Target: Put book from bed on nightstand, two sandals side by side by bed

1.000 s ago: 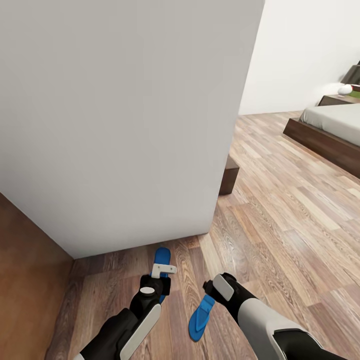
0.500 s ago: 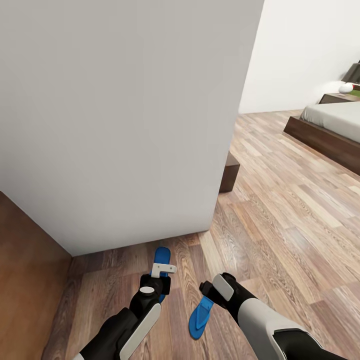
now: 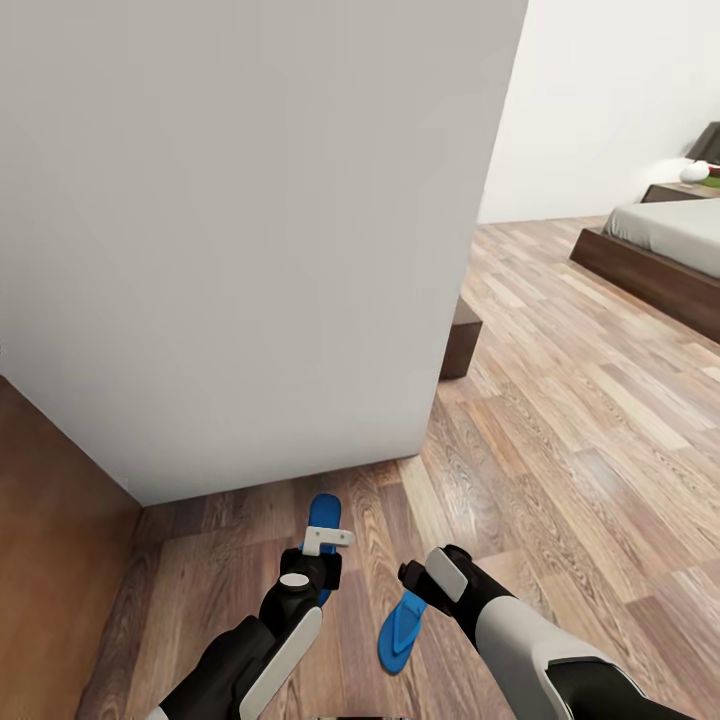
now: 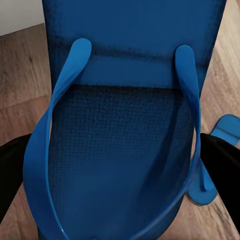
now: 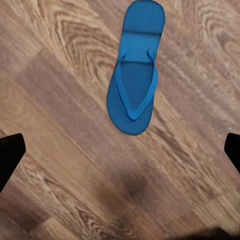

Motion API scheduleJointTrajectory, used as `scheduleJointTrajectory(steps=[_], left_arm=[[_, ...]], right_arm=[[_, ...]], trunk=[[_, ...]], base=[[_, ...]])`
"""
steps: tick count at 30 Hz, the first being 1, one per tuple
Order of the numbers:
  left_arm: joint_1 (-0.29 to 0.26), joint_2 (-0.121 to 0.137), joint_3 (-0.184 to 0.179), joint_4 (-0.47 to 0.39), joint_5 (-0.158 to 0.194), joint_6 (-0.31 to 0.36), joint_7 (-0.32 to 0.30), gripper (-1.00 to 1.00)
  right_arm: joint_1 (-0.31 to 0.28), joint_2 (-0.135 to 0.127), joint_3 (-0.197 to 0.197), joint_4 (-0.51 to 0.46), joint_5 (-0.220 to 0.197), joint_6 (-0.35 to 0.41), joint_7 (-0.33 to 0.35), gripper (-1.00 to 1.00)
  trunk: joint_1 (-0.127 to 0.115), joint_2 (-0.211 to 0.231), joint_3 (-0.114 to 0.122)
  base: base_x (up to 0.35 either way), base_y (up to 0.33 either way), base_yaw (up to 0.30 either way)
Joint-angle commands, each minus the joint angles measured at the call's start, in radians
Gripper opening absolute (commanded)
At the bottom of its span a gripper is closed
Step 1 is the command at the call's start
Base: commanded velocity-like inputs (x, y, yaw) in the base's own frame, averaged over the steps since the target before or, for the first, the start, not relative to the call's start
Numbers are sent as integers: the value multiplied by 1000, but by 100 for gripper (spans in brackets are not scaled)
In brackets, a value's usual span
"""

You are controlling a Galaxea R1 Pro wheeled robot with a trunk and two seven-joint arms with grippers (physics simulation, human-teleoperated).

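**Sandals not yet at the bedside**

On the wood-plank floor point(image 3: 560, 400) by a white wall's corner, well away from the bed point(image 3: 660, 250), the task looks barely begun. The left gripper point(image 3: 318, 560) is clenched on one blue sandal point(image 4: 122, 135), which sits between its dark fingers. The other sandal point(image 5: 135, 70) lies flat on the planks under the right gripper point(image 3: 415, 580), whose jaws stand wide apart and hold nothing. Both sandals need carrying to the bed's edge. A nightstand point(image 3: 680, 190) stands beyond the mattress. No writing can be read.
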Motion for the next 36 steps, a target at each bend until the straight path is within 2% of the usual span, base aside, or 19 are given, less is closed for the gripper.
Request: scheduleJointTrajectory(steps=[1, 13, 15, 21, 25, 31, 32, 36], left_arm=[[-1, 0, -2, -1, 8, 2, 10, -100], [-1, 1, -5, -6, 8, -2, 11, -100], [3, 8, -7, -54, 7, -7, 15, -100], [19, 43, -14, -175, -8, -11, 61, -100], [57, 65, -24, -276, -24, -13, 84, -100], [85, 81, -50, -327, -31, -23, 94, -100], [87, 81, -58, -331, -53, -31, 93, -100], [88, 81, -61, -332, -68, -34, 91, -100]], right_arm=[[0, 0, 0, -3, -4, 5, -6, 100], [0, 0, 0, -6, -3, 6, 5, 100], [0, 0, 1, -6, -2, 5, 27, 100], [0, 0, 1, -6, 0, 4, 35, 100], [0, 0, 0, -6, 0, 1, 37, 100], [0, 0, 0, -8, 2, -4, 36, 100], [0, 0, 0, -8, 1, -9, 37, 100], [0, 0, 0, -8, -3, -9, 36, 100]], trunk=[[4, -8, -5], [50, -92, -59], [57, -106, -68], [80, -148, -92], [96, -176, -106], [119, -218, -125], [119, -218, -125], [119, -218, -125]], base=[[0, 0, 89], [0, 0, 109], [0, 0, 114], [0, 0, 75], [0, 0, 13], [0, 0, 2], [0, 0, 0], [0, 0, -26]])
